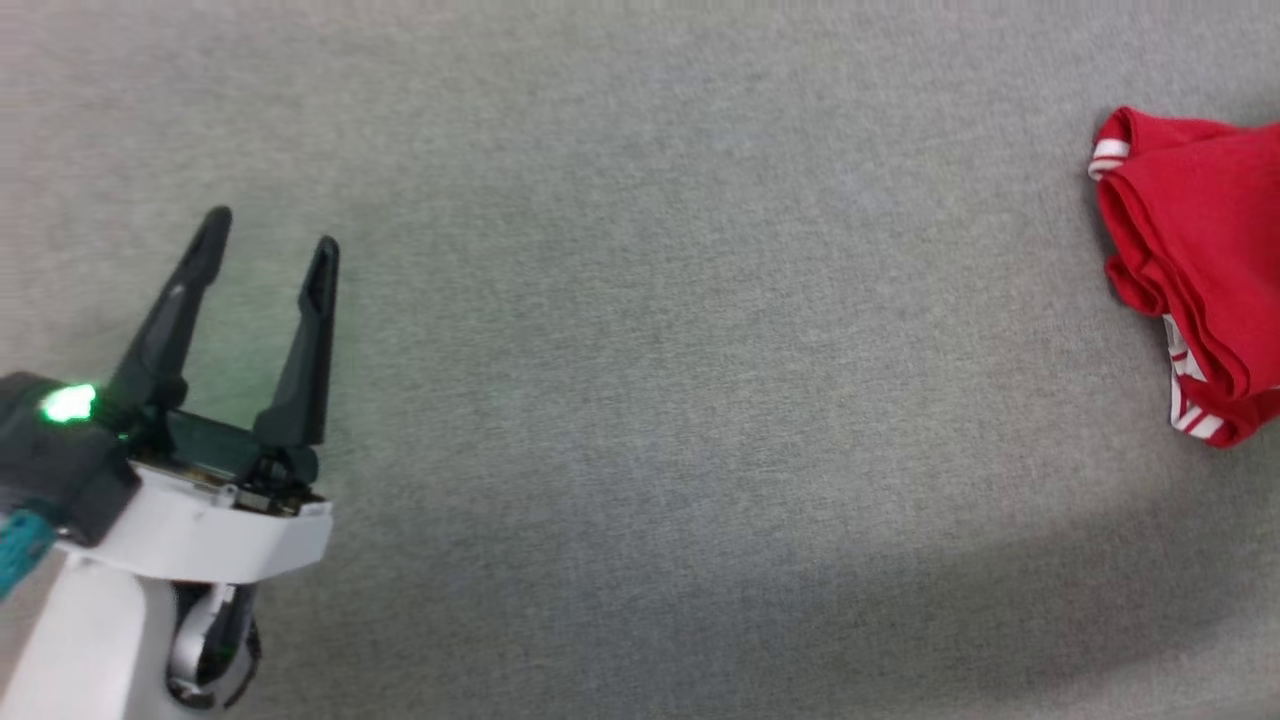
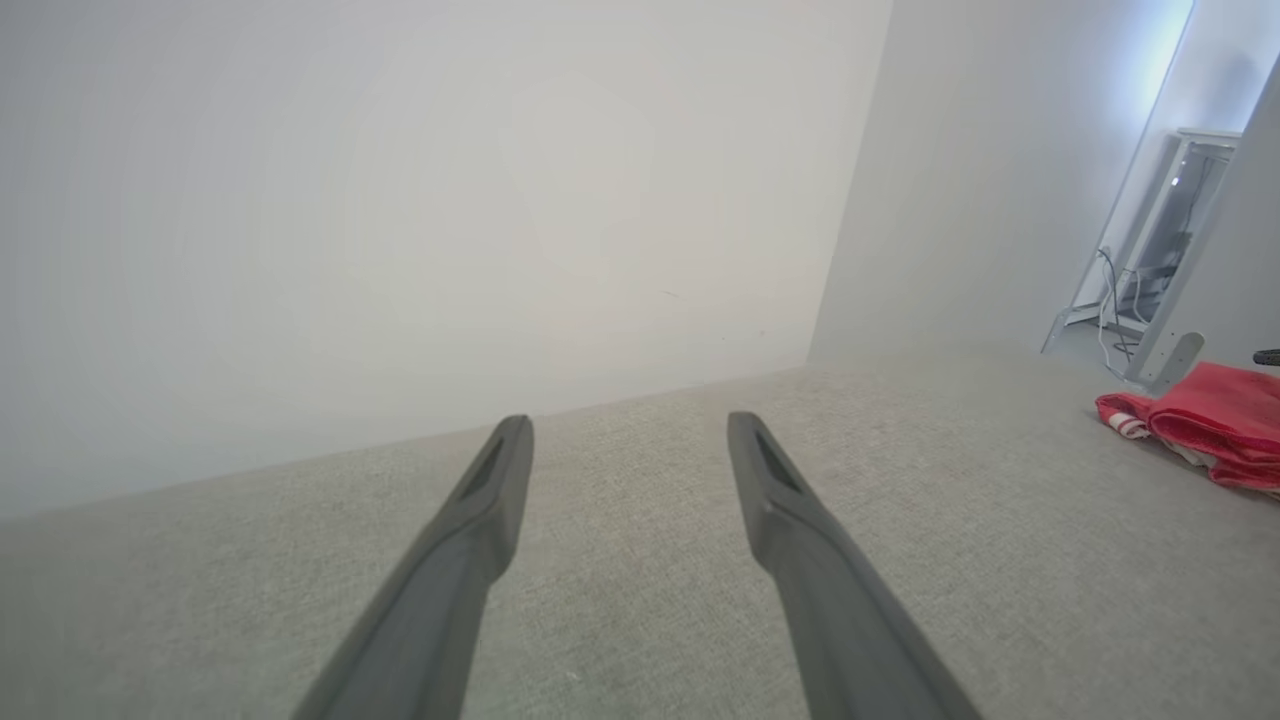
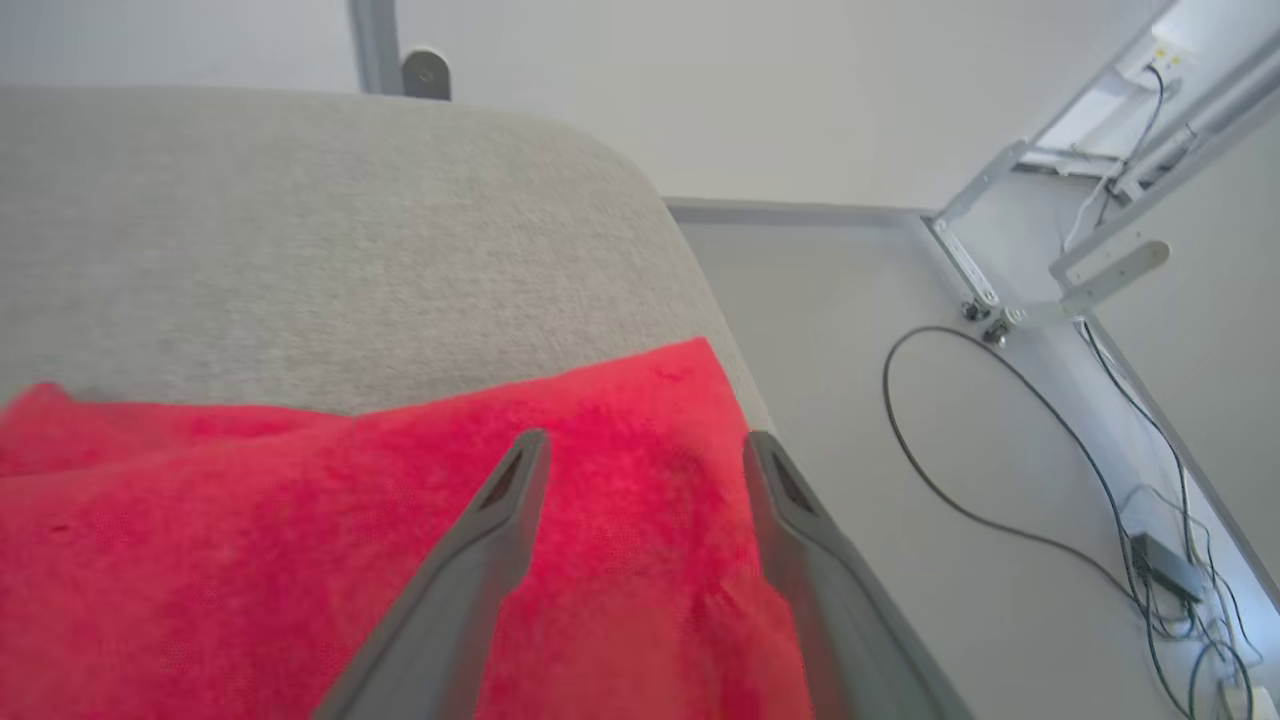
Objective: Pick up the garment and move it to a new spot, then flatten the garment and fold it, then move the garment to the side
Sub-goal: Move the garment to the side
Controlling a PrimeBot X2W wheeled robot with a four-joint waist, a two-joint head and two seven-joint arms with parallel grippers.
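Note:
The red garment [image 1: 1200, 270] lies folded in a bundle at the right edge of the grey fabric table [image 1: 640, 300], with red-and-white striped trim showing at its near corner. My left gripper [image 1: 272, 228] hovers open over the table's left side, far from the garment, nothing between its fingers. From the left wrist the garment [image 2: 1210, 420] shows at the far right. My right gripper [image 3: 645, 445] is open just above the garment [image 3: 300, 530], whose plain red cloth spreads beneath both fingers near the table's rounded corner. Whether the fingers touch the cloth is unclear.
A white wall [image 2: 400, 200] rises beyond the table's far edge. Past the table's right corner lies pale floor [image 3: 850, 350] with a black cable [image 3: 960, 500], a metal frame [image 3: 1000, 290] and a grey post [image 3: 375, 45].

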